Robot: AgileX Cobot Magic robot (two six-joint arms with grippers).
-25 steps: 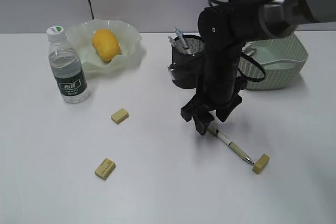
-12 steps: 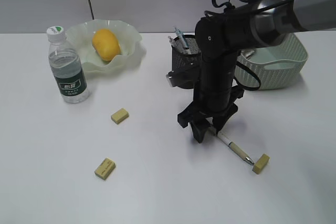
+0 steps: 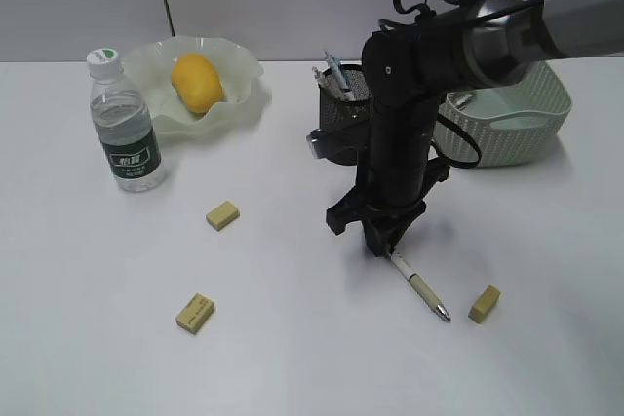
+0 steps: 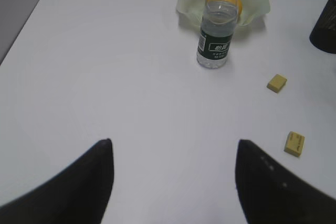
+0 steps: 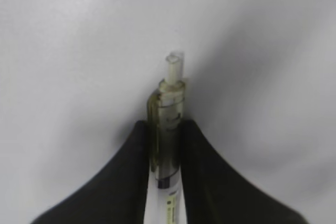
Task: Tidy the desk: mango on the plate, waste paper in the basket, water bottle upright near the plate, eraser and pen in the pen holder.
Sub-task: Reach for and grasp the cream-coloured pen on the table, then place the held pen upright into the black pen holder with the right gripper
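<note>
Pen (image 3: 417,285) lies slantwise on the white worktop (image 3: 292,358), its clicker end pinched between the two dark fingers of the right pincer (image 3: 382,241), which stands nearly upright over it; the right wrist view shows both fingers (image 5: 131,171) pressed against the clear barrel with the clip and button poking out ahead. Close to the pen's tip sits a small yellow eraser (image 3: 485,304), apart from it. Two more erasers rest farther left, one (image 3: 222,214) nearer the middle and one (image 3: 195,312) toward the front edge. Behind the arm stands the black mesh pen holder (image 3: 343,114), with pens already showing above its rim, and to its right the sage-green basket (image 3: 531,109). At the far left the mango (image 3: 197,82) sits in the ruffled green plate (image 3: 244,70), with the water bottle (image 3: 124,124) upright just beside it. The left pincer (image 4: 173,182) hangs spread wide above bare worktop, holding nothing.
</note>
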